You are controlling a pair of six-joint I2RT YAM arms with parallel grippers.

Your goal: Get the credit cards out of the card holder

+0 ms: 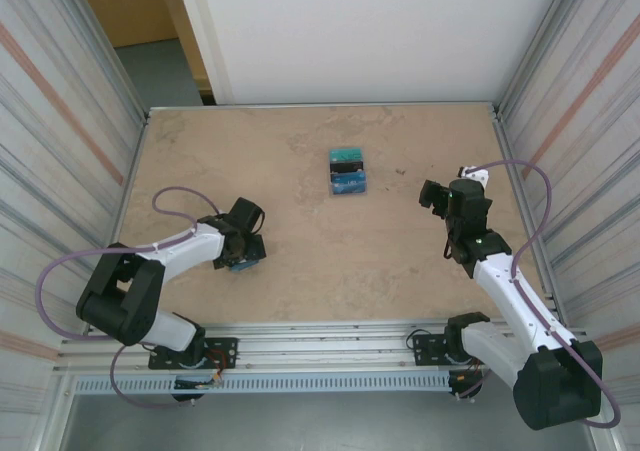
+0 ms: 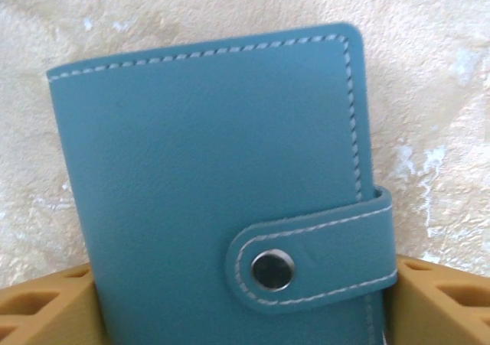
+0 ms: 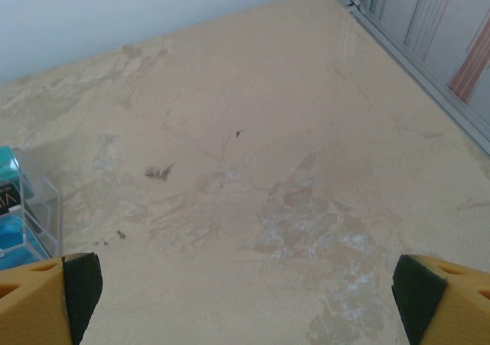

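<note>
Card holder (image 2: 207,169), strap snapped shut, lies at the worktop's (image 1: 330,271) 8 o'clock, long axis 12-to-6 between the fingers of the left gripper (image 2: 243,305), which flank its sides; whether they pinch it I cannot tell; right gripper (image 3: 245,295), spread and empty, hangs well apart at 3 o'clock.

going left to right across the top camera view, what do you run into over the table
left gripper → credit cards, a teal, black and blue stack → right gripper
</note>
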